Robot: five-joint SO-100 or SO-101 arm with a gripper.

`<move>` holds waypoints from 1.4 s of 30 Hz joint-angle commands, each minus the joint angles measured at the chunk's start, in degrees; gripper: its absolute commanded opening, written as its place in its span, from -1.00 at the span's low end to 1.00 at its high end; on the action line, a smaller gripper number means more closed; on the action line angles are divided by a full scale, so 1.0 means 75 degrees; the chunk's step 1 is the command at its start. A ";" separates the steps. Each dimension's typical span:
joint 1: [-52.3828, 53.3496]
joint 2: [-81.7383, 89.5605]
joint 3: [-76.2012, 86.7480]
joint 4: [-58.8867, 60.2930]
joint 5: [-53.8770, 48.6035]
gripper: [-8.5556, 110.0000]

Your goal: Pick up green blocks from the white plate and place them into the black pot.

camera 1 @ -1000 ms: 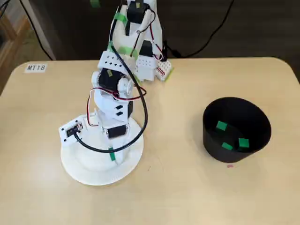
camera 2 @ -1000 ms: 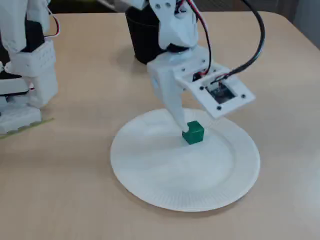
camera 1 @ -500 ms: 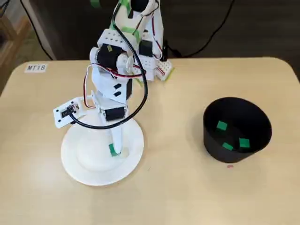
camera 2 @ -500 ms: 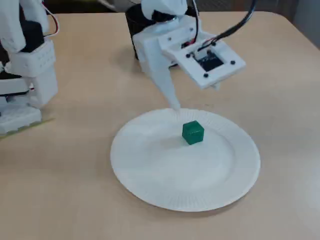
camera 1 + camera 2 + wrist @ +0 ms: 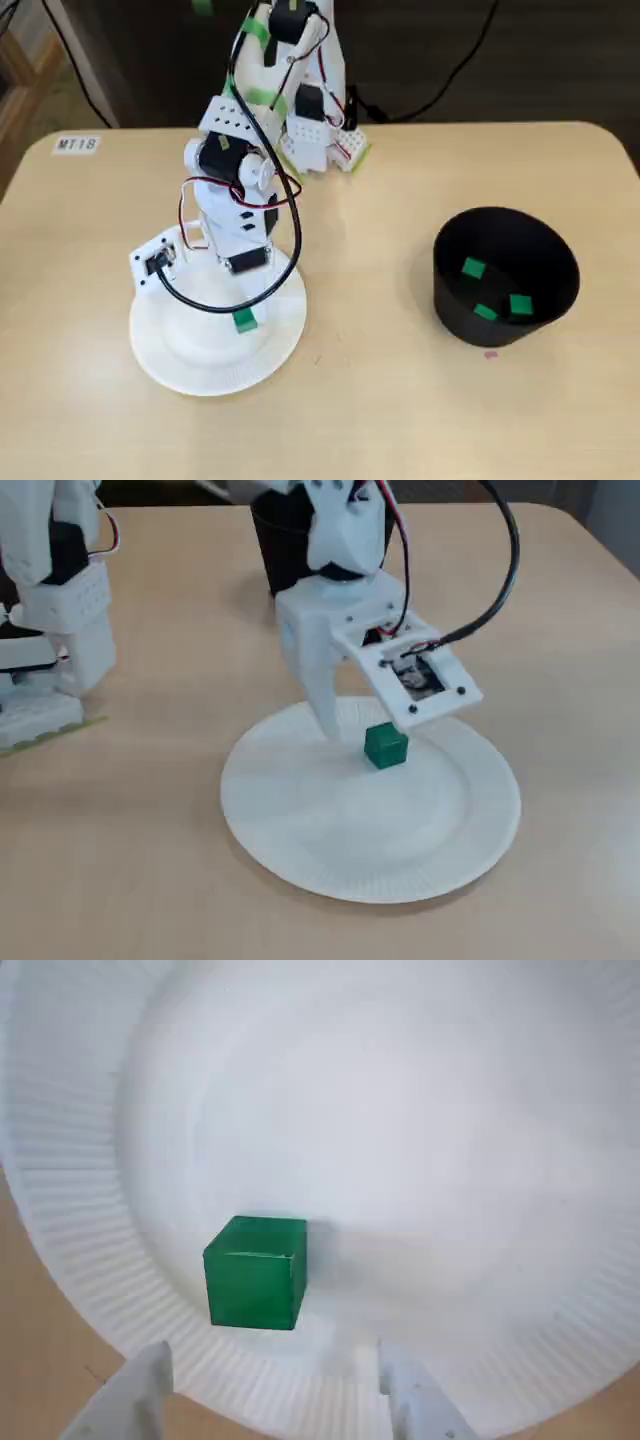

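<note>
Reaching down from its base at the far edge of the desk, the white arm folds forward at the elbow and points its end effector steeply down at the white paper plate. In the wrist view the 2 fingers stand spread apart with nothing between them, their tips low over the plate's ribbed rim. The green block lies on the plate just beyond the tips, closer to the finger on the left of that view and touching neither. In a fixed view from the side, 1 tapered white finger comes down just to the left of the block, and the wrist camera board juts out to the right above the block; the second finger is hidden behind that board. A black cable loops from the wrist up and back over the arm. In a fixed view from above, the block sits right of centre on the plate, just past the wrist's lower edge. The black pot stands well apart from the plate, to the right in that view, with 3 green blocks already inside it. A small label reading MT18 is stuck near the desk's far left corner.
</note>
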 commanded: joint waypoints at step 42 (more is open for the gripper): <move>-0.0809 0.5508 0.1617 -0.2754 0.3023 -0.90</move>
